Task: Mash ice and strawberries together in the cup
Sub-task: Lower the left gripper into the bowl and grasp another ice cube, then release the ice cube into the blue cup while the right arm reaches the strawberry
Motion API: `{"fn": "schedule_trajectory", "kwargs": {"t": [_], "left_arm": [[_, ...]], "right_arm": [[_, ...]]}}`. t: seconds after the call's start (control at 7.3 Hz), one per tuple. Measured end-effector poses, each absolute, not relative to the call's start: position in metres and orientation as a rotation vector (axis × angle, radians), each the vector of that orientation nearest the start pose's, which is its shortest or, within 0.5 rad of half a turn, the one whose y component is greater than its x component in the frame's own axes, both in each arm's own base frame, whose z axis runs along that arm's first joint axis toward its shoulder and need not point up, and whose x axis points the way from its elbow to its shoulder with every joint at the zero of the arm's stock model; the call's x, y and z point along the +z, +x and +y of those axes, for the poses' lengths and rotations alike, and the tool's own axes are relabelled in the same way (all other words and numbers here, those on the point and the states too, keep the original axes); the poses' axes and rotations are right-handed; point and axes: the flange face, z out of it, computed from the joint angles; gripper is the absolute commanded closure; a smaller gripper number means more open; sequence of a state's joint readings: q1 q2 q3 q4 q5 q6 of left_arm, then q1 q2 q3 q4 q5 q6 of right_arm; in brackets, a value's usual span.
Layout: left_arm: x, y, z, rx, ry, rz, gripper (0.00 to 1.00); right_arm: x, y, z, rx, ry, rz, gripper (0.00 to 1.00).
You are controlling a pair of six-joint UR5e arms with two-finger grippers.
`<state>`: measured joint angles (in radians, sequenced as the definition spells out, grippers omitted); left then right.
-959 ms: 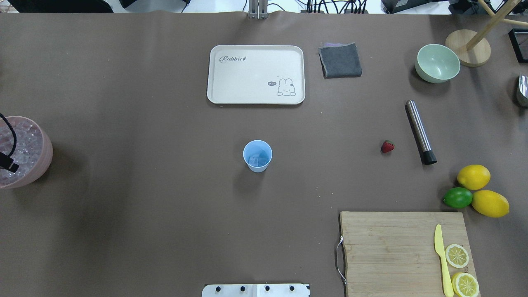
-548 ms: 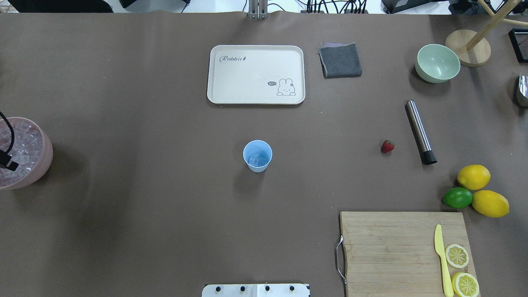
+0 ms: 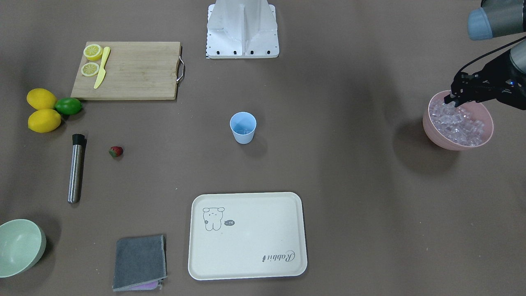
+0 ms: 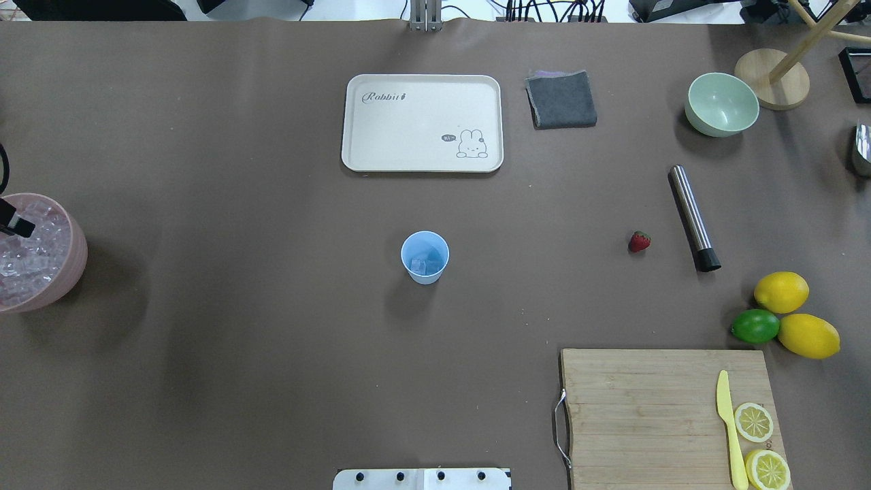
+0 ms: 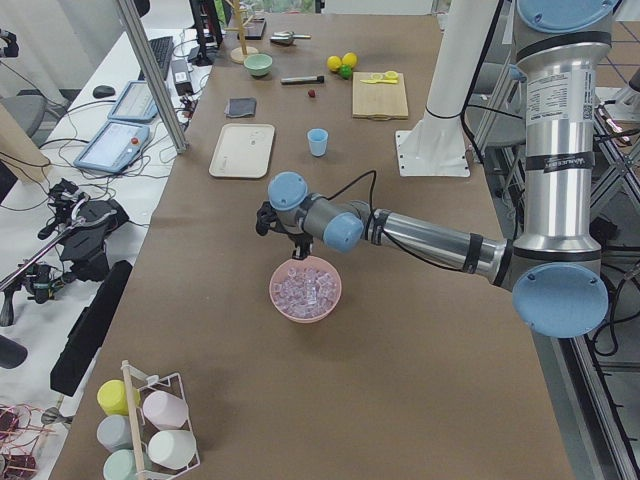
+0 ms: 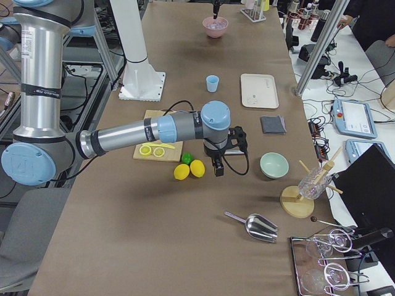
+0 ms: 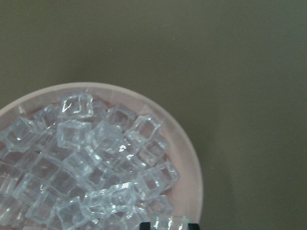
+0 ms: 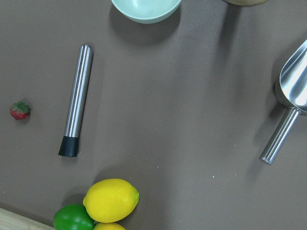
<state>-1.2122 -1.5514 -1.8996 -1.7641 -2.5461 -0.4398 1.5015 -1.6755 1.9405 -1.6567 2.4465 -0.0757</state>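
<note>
Left wrist-mounted view: black fingertips [image 7: 145,227] of the left gripper [image 3: 453,99] pinch one clear cube above the round pink bowl [image 3: 429,123], which is heaped with clear ice cubes [image 3: 458,123]. Small light-blue plastic cup [image 4: 424,273] stands upright mid-table with a few cubes inside; small red strawberry [image 4: 639,241] lies well to its right, near a steel rod with a black tip [image 4: 691,216]. Right gripper [image 6: 218,166] hangs by the lemons [image 6: 189,170]; its fingers are wide open.
</note>
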Motion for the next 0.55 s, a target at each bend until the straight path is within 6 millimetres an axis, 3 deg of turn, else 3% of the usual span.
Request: {"fn": "schedule_trajectory", "kwargs": {"t": [0.14,0.27,0.41,0.55], "left_arm": [[0.419,0.137,-0.479,0.123,0.048,1.085,1.00],[0.365,0.172,-0.486,0.078,0.025,1.111,1.00],[0.317,0.218,-0.488,0.038,0.001,1.121,1.00],[0.271,0.276,-0.483,0.007,-0.015,1.120,1.00]], "right_arm": [[0.525,0.025,-0.448,-0.217,0.174,-0.878,0.00],[0.521,0.022,-0.451,-0.224,0.179,-0.886,0.00],[0.517,0.017,-0.454,-0.238,0.182,-0.892,0.00],[0.512,0.009,-0.458,-0.257,0.183,-0.896,0.00]]}}
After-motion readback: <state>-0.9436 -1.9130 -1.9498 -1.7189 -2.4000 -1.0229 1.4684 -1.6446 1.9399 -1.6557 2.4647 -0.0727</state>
